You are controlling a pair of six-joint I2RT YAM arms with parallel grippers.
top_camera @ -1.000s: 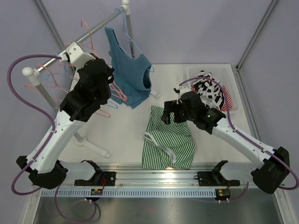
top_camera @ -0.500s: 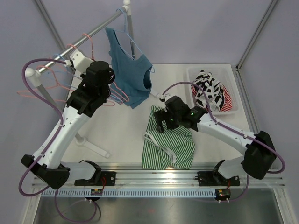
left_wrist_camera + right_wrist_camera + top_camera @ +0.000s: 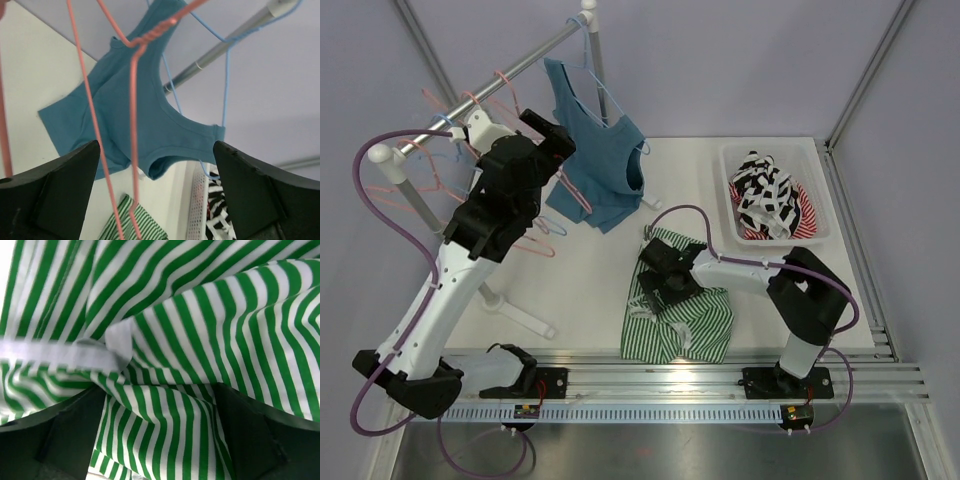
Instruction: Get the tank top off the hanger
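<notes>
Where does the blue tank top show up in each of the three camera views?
Top external: blue tank top hangs upper centre, below the rail.
Left wrist: mid-frame, behind pink wire.
Right wrist: not in view.
Shared landmark: green striped garment, in all three views.

— How many garments?
— I count four: one blue tank top (image 3: 600,165), one green-striped garment (image 3: 685,320), one black-and-white garment (image 3: 765,190), one red-striped garment (image 3: 802,212).
— Hangers, bins?
— At least two blue hangers (image 3: 225,90), several pink hangers (image 3: 133,100) I can't count exactly, one bin (image 3: 800,150).
</notes>
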